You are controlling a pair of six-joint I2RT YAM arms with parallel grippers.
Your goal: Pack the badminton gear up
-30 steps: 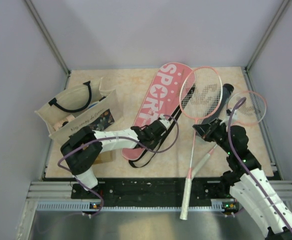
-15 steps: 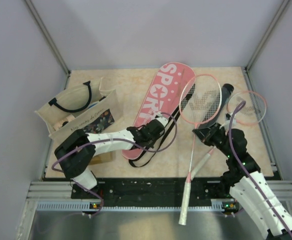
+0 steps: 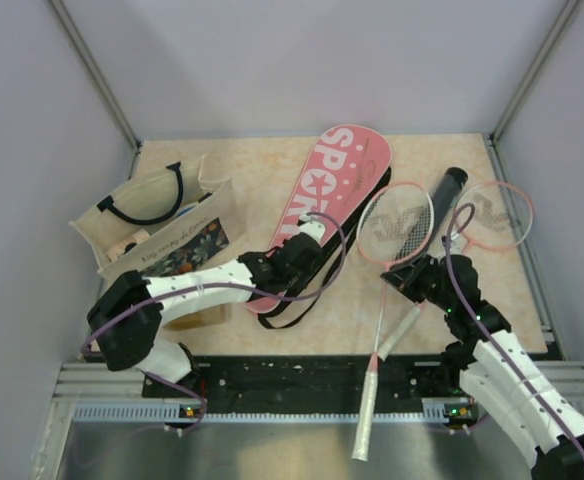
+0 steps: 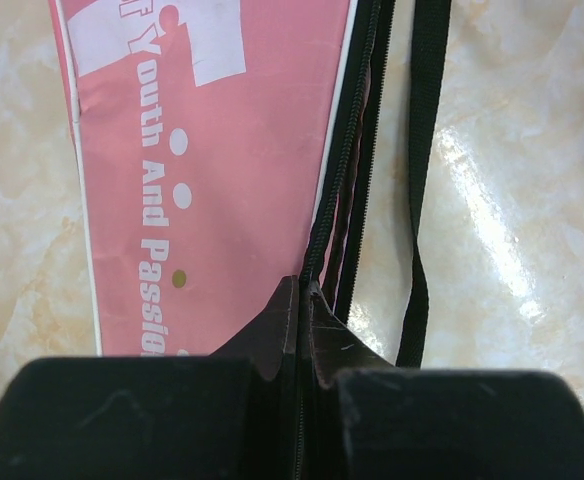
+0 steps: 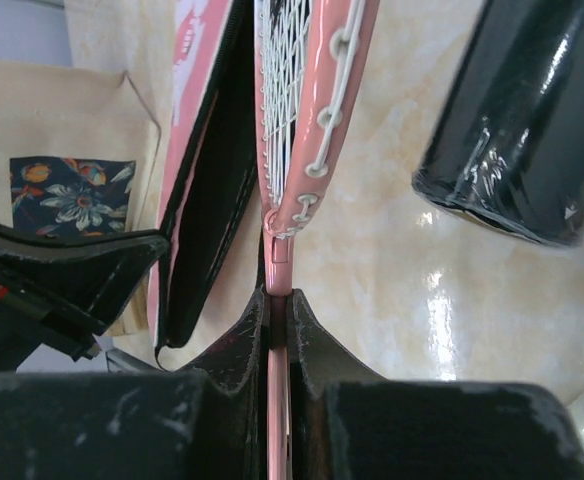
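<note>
Overhead: the pink cover (image 3: 332, 185) is lying on the desk (image 3: 222, 160), apparently holding nothing, so packing is only beginning. The second racket (image 3: 494, 215) and black tube (image 3: 444, 192) are waiting to its right.

Left wrist: the left pincer (image 4: 300, 305) is pinching the cover's zip edge.

Right wrist: the right pincer (image 5: 277, 300) is clamping the first racket (image 5: 307, 110) at its throat, just beside the cover's opening.

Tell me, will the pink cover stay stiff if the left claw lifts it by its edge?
Probably not: the cover looks like thin fabric, its unzipped edge gaping, so it should sag. Being flat and empty-looking, it is likely light. The loose strap may dangle and snag.
</note>
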